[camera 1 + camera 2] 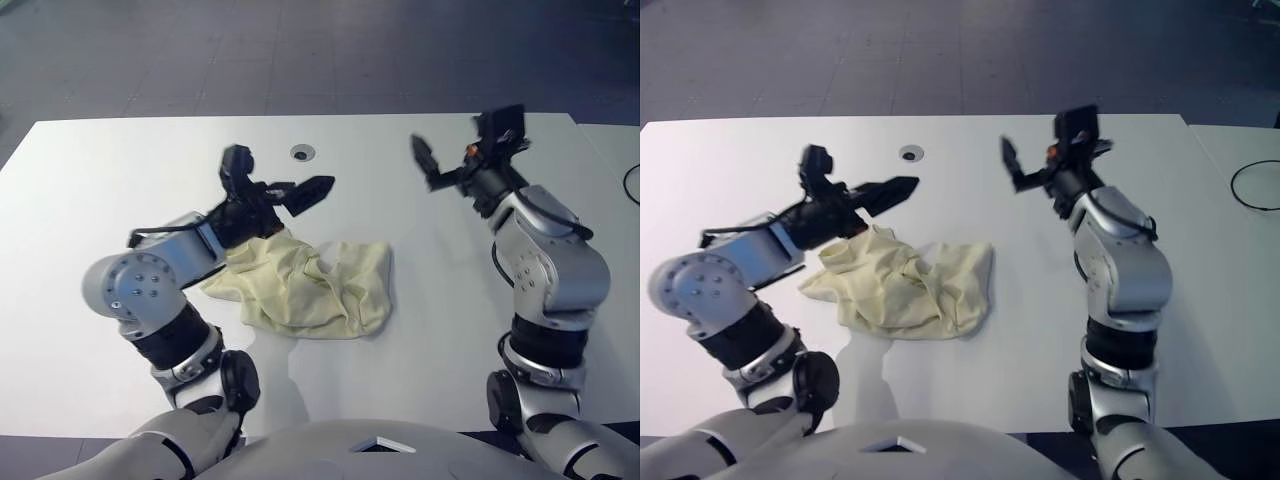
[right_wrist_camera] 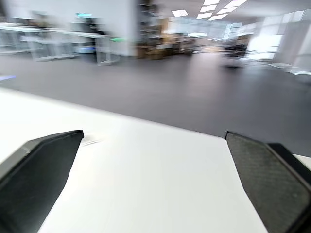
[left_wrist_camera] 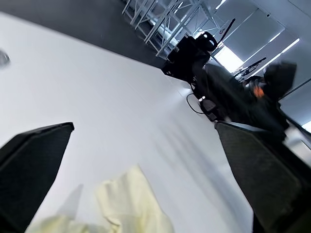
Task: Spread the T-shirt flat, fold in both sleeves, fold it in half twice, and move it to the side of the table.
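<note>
A pale yellow T-shirt [image 1: 310,285] lies crumpled in a heap near the middle of the white table [image 1: 100,180], toward its front. My left gripper [image 1: 285,180] hovers open well above the heap's far left edge, nothing between its fingers. In the left wrist view a corner of the T-shirt [image 3: 131,204] shows below the spread fingers [image 3: 29,165]. My right gripper [image 1: 465,150] is raised open over the far right part of the table, well away from the cloth. Its two dark fingers [image 2: 34,170] stand wide apart over bare table in the right wrist view.
A small round metal grommet [image 1: 302,152] sits in the table top behind the left gripper. A black cable [image 1: 1255,185] loops on the neighbouring surface at far right. Bare table spreads left, right and behind the shirt.
</note>
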